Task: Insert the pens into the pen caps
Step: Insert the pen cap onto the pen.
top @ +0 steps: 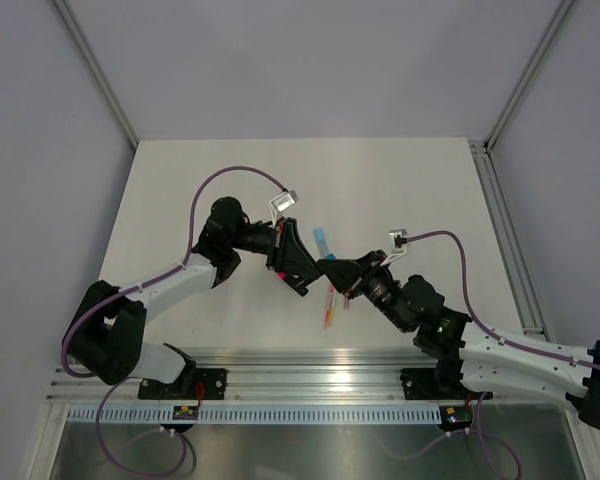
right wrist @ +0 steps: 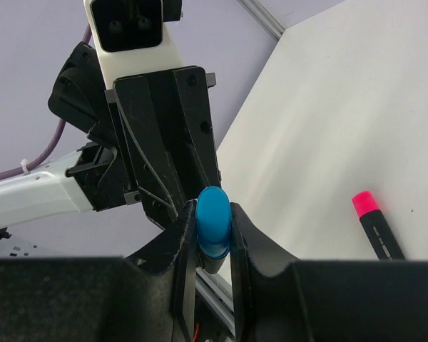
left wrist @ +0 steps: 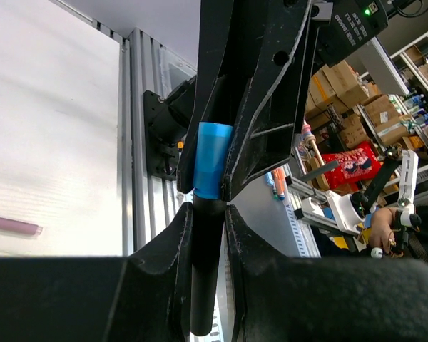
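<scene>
The two arms meet tip to tip above the middle of the counter (top: 200,200), and the task's pair is held in the air between them. The left claw (left wrist: 208,231) is clamped on a black-barrelled pen (left wrist: 203,285), its fingers pressed against either side of the barrel. The right claw (right wrist: 212,229) is closed around a blue cap (right wrist: 212,206), one pad on each side of it.

In the left wrist view the pen's long axis runs straight out from between the left fingers, and its far end enters the open mouth of the blue cap. Cap and barrel lie on one line. How deep the pen sits inside the cap cannot be told, because the right claw's fingers cover the joint. In the right wrist view the cap's rounded closed end is at the top and a dark bit of the barrel shows just below it. From above, that shared line runs roughly left to right, though the pen itself is hidden by the claws.

On the counter, a pale-blue pen (top: 323,238) lies just beyond the claws, its length pointing away from the arm bases. On the near side, a red-pink stick (top: 331,302) and a yellow-orange one lie close together, angled toward the near edge. A black marker with a pink cap (right wrist: 376,226) lies flat, cap end toward the far side in the right wrist view. A purplish stick (left wrist: 13,225) lies flat as well, partly hidden under the right claw as seen from above.
</scene>
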